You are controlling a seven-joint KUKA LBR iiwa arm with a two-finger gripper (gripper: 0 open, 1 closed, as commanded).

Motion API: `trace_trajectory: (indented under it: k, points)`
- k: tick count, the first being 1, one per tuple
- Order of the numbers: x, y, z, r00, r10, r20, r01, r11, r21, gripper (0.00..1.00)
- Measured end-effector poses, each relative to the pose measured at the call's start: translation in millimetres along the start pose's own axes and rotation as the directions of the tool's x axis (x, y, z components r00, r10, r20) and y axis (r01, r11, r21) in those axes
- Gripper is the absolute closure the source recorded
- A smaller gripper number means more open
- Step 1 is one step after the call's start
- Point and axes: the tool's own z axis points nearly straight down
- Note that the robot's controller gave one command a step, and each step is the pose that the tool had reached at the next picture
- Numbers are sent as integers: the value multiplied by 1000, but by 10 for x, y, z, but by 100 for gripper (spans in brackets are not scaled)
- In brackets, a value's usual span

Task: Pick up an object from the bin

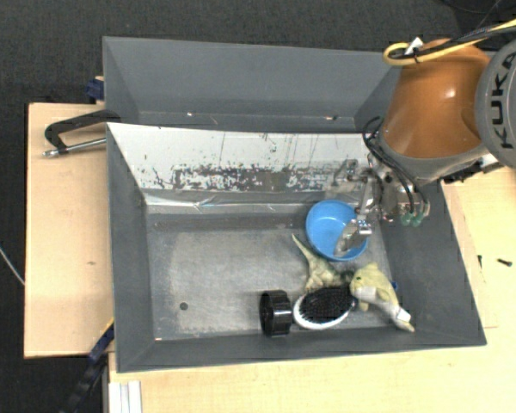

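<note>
Currently your pincer (359,229) sits at the blue bowl (327,227), its 3 o'clock rim, presumably for an edge pinch; open or closed, cannot tell.

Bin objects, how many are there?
5: blue bowl at the gripper, two pale yellow toys below it, oval black brush and black cylinder left of the right-hand toy. Others may hide under the toys.
</note>
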Motion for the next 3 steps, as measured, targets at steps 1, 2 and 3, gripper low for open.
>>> trace_trajectory:
  k: [1, 2, 3]
  points:
    - [258, -76, 1200, 992, 126, 11, -126, 992, -1, 0]
    - [259, -84, 1167, 992, 124, 9, -124, 992, 1, 100]
    - [22, -203, -1247, 996, 92, 14, -92, 996, 0, 100]
